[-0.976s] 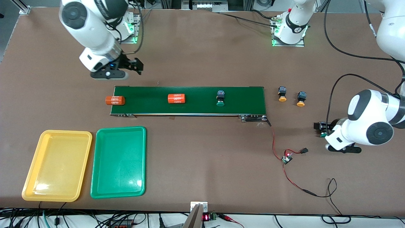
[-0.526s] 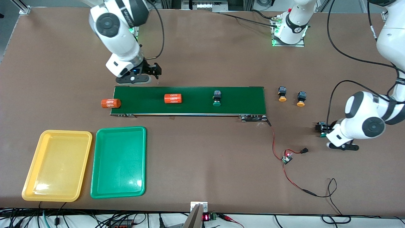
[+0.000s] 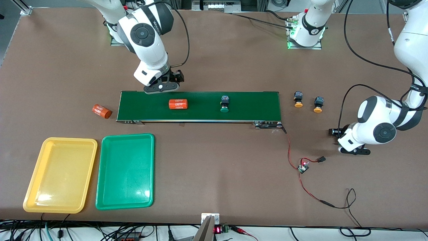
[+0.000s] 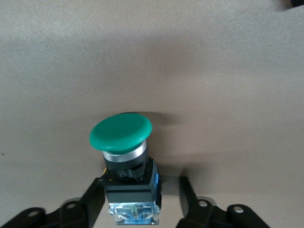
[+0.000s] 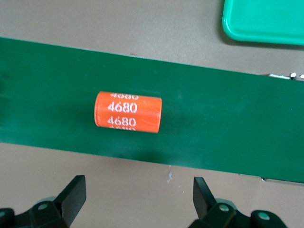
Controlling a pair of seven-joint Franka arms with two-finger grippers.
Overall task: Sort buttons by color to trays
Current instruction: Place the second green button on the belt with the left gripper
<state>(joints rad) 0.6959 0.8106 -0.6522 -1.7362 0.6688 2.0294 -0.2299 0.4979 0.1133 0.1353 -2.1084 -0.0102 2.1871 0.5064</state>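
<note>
Jaws of the left gripper (image 4: 137,202) stand fairly wide about a green button (image 4: 124,156) on the bare surface (image 3: 214,174) at the left arm's end; one finger (image 4: 92,204) touches its body, the other stands just beside it, and its lower body is cut off in the left wrist view. Nearest the front camera lie the yellow tray (image 3: 60,174) and green tray (image 3: 125,170), side by side. Farther off, the belt (image 3: 254,103) carries another green button (image 3: 224,103) and an orange cylinder (image 3: 178,104). A second cylinder (image 3: 102,111) lies off the belt's end. Two yellow buttons (image 3: 298,99) sit near the belt's left-arm end. Wide-jawed, the right gripper (image 3: 174,80) hangs over the belt's farther edge.
</note>
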